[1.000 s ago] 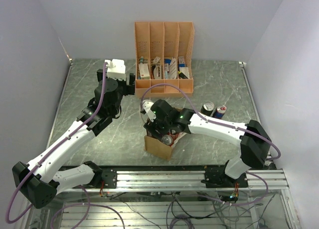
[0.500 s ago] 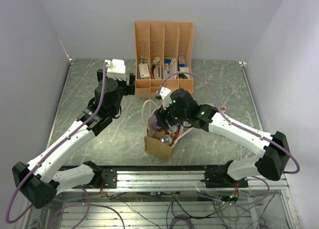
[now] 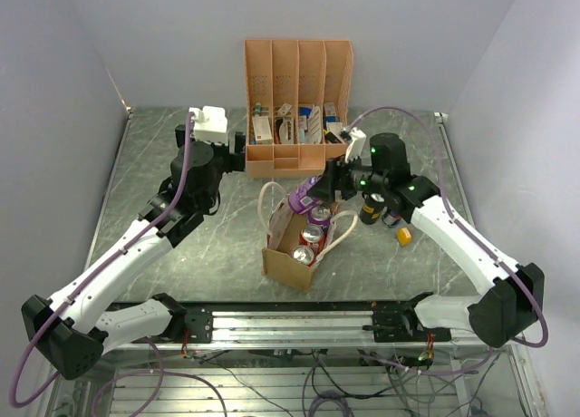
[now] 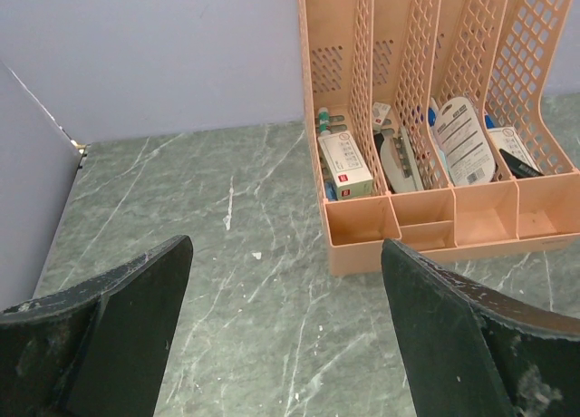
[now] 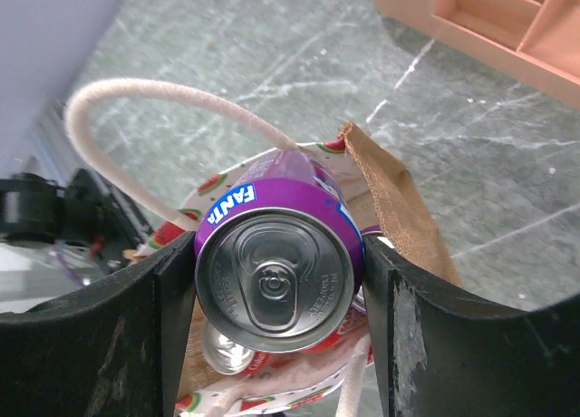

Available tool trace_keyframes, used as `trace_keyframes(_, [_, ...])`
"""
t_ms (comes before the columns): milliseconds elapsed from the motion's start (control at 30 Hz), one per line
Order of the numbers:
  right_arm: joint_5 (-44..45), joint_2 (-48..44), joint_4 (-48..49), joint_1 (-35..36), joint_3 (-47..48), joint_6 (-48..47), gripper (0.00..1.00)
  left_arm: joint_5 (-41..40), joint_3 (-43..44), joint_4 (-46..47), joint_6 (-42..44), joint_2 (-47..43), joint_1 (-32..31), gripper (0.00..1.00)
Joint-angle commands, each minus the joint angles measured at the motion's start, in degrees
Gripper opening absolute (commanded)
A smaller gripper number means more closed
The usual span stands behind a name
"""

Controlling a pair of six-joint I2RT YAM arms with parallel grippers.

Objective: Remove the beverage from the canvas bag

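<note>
Holding a purple Fanta can in the right gripper, just above the canvas bag

Pinches the can by its sides between both black fingers, with its silver top toward the wrist camera and its body tilted. Carries it over the far end of the tan bag's open mouth, close to one cream rope handle; impossible to tell whether its base touches the rim. Shows three more cans in a row inside the bag, tops up, against a watermelon-print lining. Poses the left gripper spread wide with nothing between its fingers, well left of the bag and facing the orange-pink file organizer at the back of the marbled table. Also shows a dark can upright on the table just right of the bag — beside the right arm
</note>
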Motion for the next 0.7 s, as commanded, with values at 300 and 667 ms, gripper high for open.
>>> trace_keyframes(300, [-15.9,-10.1,13.4,-14.9,-1.0,16.4,0.00,1.1,2.1,0.6,-1.0,-0.5,-0.5,0.95])
trace_keyframes(667, [10.8,-21.0,8.0,-26.0,-4.6,15.6,0.00,1.0,2.0,0.6,-0.9,-0.9,-0.8,0.95])
